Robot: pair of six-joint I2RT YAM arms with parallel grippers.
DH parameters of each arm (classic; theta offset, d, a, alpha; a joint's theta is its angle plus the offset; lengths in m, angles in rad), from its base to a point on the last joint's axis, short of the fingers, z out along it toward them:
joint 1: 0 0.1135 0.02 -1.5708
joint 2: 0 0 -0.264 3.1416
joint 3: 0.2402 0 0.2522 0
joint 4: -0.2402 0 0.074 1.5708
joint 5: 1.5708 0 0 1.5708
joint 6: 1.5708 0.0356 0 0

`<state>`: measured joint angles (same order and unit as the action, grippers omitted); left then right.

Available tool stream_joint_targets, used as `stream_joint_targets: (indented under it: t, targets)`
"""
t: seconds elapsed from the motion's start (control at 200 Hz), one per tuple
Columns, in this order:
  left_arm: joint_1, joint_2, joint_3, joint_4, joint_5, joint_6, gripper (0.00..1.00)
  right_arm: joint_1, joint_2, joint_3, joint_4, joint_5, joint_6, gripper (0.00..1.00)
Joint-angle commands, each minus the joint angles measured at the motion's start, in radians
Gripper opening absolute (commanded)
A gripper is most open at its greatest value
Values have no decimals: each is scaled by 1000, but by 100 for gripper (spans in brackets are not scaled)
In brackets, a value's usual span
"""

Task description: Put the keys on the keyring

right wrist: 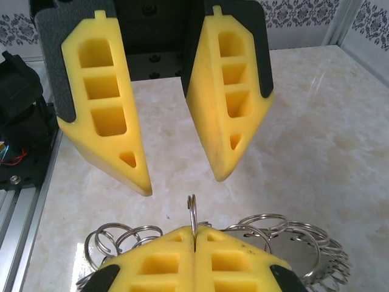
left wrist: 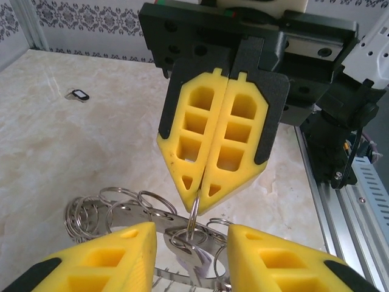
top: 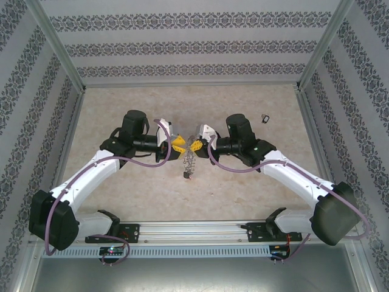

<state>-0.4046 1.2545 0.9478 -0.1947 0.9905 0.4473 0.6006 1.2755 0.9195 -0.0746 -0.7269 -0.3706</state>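
- Right claw (right wrist: 194, 234) clenched on a small upright ring (right wrist: 192, 212) at the top of the keyring (top: 189, 162).
- Left claw (left wrist: 192, 234) released, its fingers spread either side of that ring.
- Keyring beneath both claws.
- Lone key (top: 264, 118) on the counter (top: 121, 103), well apart from the keyring.

Left arm (top: 91, 175), right arm (top: 296, 175): white shells, black joint housings, purple cable (top: 143, 163) along each. Left gripper (left wrist: 191, 226), right gripper (right wrist: 194, 230): black bodies, yellow fingers (right wrist: 106, 103) with rectangular and triangular cut-outs.
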Motion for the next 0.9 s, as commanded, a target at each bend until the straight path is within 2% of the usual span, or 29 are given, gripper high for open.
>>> stream_joint_targets:
  t: [0.0,0.335,0.55,0.615,0.784,0.849,0.894]
  targets:
    - [-10,20,43,-61,1,64,35,15,1,49,10,-40,-25,0]
    - [-29,49,66,-70,-21,87,34,26,14,71,-28,-51,-46,0]
    - [-30,57,88,-113,14,124,12,27,22,79,-49,-49,-68,0]
    - [-31,59,94,-123,22,131,0,28,25,83,-60,-42,-76,0]
    - [-31,57,97,-114,-21,86,0,27,36,81,-68,13,-87,0]
    - [-32,57,106,-100,-59,30,0,25,39,78,-71,41,-85,7]
    - [-33,60,114,-92,-99,-27,0,24,38,72,-71,57,-81,17]
